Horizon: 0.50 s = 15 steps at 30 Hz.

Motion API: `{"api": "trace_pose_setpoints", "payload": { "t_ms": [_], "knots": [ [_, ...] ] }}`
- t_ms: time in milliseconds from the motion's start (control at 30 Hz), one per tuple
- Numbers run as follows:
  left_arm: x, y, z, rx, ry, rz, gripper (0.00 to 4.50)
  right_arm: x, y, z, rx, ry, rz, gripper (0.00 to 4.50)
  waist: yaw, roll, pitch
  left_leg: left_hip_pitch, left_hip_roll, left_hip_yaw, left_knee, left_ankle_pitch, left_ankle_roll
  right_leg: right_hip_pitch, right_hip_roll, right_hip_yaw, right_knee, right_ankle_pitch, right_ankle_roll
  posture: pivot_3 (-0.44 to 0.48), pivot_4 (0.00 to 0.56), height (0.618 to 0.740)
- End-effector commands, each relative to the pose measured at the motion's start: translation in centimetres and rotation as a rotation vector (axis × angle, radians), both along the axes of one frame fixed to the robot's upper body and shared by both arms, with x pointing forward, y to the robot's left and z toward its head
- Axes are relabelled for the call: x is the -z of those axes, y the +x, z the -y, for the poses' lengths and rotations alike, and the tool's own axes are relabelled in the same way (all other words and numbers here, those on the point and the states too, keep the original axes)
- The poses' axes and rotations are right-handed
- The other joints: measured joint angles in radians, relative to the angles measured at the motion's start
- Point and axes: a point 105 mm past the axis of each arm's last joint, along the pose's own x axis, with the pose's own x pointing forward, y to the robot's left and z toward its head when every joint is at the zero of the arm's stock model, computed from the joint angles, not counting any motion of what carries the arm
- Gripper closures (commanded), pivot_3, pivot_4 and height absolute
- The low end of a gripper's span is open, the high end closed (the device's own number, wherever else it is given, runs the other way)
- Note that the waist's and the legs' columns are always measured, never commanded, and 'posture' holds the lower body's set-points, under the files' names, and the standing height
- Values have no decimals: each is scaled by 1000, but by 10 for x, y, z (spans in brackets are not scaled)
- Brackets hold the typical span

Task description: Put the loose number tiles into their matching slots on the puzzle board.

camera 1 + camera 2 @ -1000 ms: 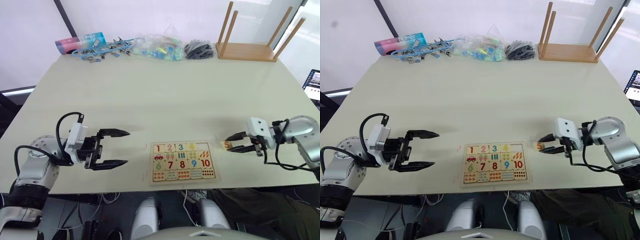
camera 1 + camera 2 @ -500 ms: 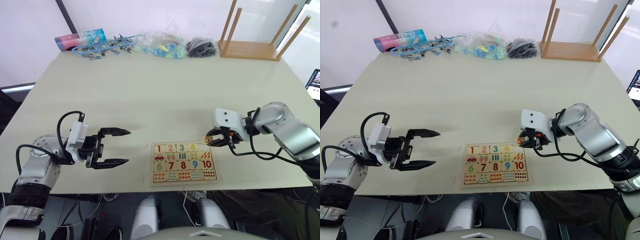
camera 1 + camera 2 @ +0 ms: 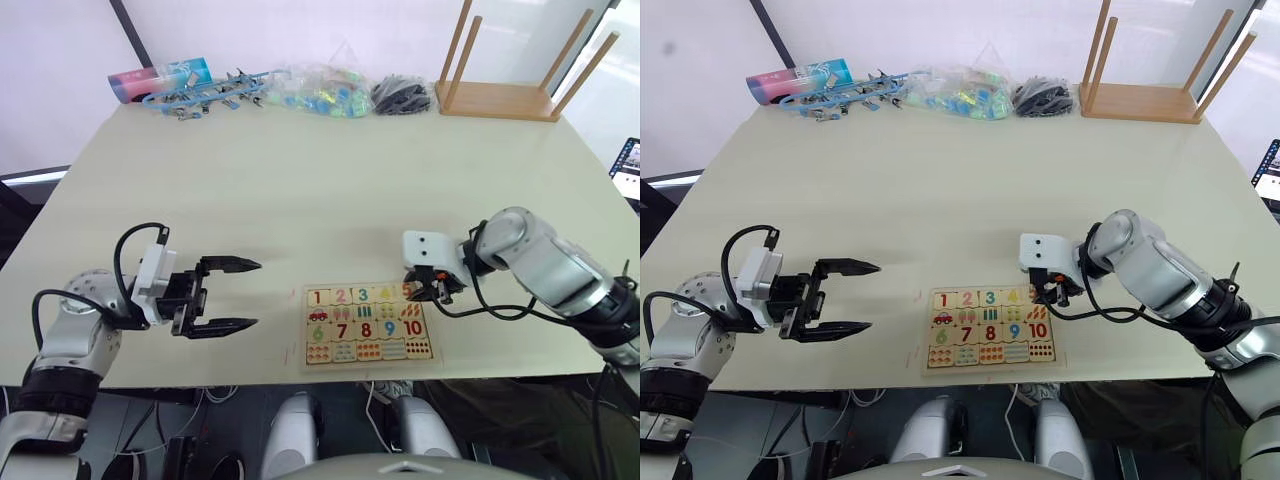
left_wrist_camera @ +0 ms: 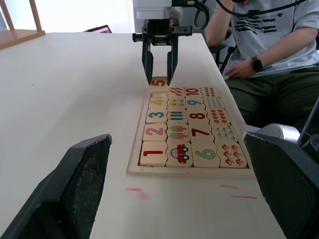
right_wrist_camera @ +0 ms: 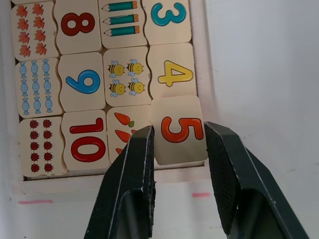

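The robot's right arm reaches inward across its front, elbow bent, wrist turned down so the right gripper points downward at a slant, its two black fingers standing slightly apart and parallel, one on each side of what lies between them. The left arm rests low at the robot's left, forearm level, the left gripper held horizontal with its fingers spread wide, gripping nothing.

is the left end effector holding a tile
No, the left end effector sits open with nothing between its fingers, off to the side of the puzzle board.
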Motion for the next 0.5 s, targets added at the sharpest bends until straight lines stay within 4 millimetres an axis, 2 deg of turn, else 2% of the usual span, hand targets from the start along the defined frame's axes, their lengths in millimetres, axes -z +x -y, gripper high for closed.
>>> {"api": "trace_pose_setpoints", "payload": {
  "t_ms": [33,500],
  "knots": [
    [-6,-4,1,40,5,24,0,-7,5,-1,-17,-13,53,3562,0,0,0,0,0,0,0,0,0,0,0,0,0,0,0,0,150,738],
    [-7,-4,-1,38,11,23,0,0,-2,3,-25,-40,34,3562,0,0,0,0,0,0,0,0,0,0,0,0,0,0,0,0,150,738]
  ]
}}
